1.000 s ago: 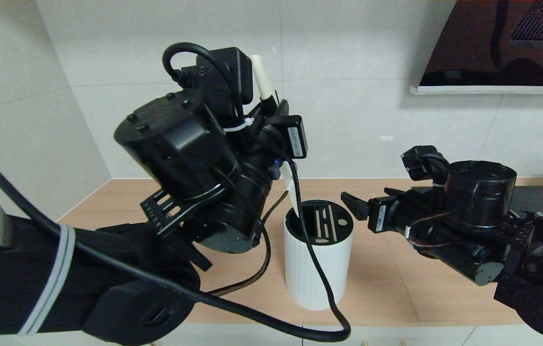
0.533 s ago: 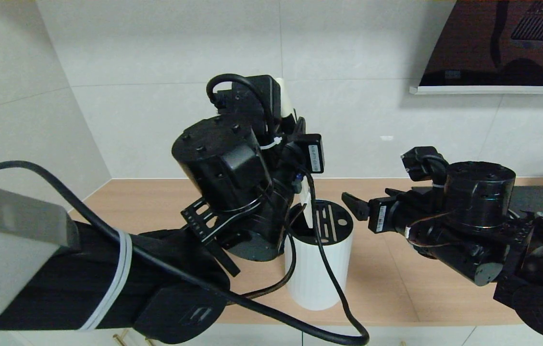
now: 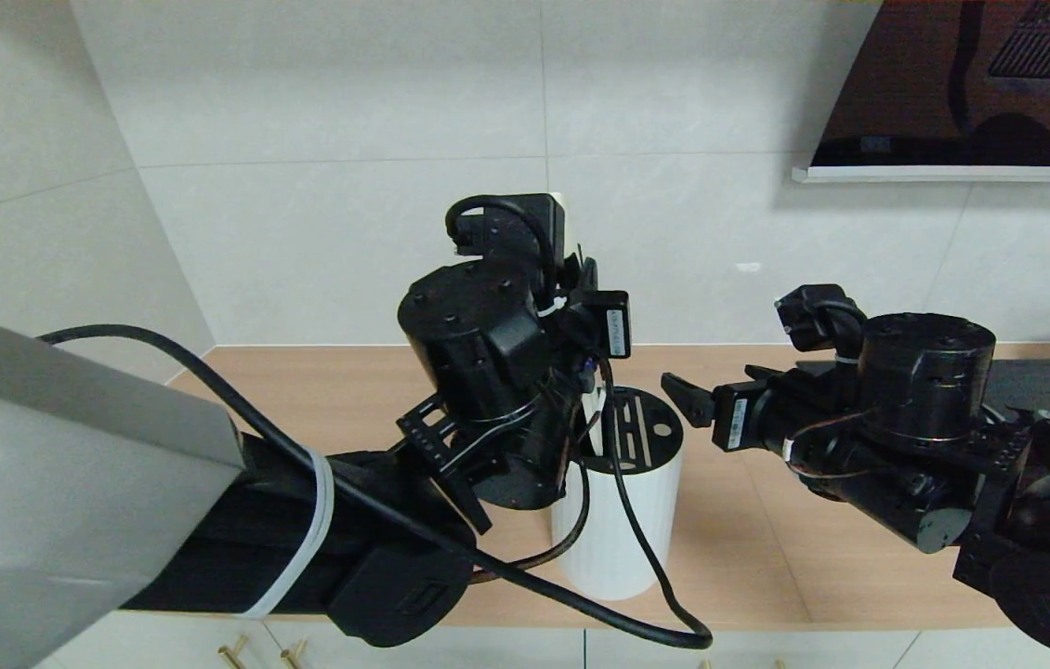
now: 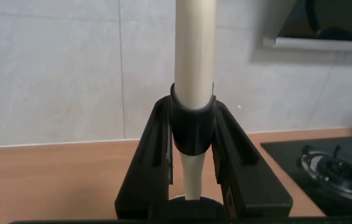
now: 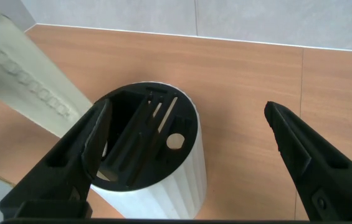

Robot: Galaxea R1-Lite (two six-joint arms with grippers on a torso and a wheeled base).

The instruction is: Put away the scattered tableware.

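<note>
**Knife held upright over the holder, blade first**

From where I stand, the left gripper (image 4: 193, 134) is directly above the white holder (image 3: 623, 530). Its fingers are closed tight on the cream handle of a knife (image 4: 195, 56), just at the dark collar. The knife is upright with its point down, I think because the black top of the holder accepts a blade only from above. The blade (image 5: 29, 84) enters the wide opening next to the narrow slots. How deep the tip is, I cannot tell.

The holder stands on the wooden counter (image 3: 767, 567), near the front edge, and a black hob (image 4: 334, 168) lies further to the right.

The right gripper (image 5: 183, 118) hangs just beside the holder on the other side, with its fingers spread wide and holding nothing. My guess is that it is placed there to steady the holder, in case the blade catches on an edge and tips it
</note>
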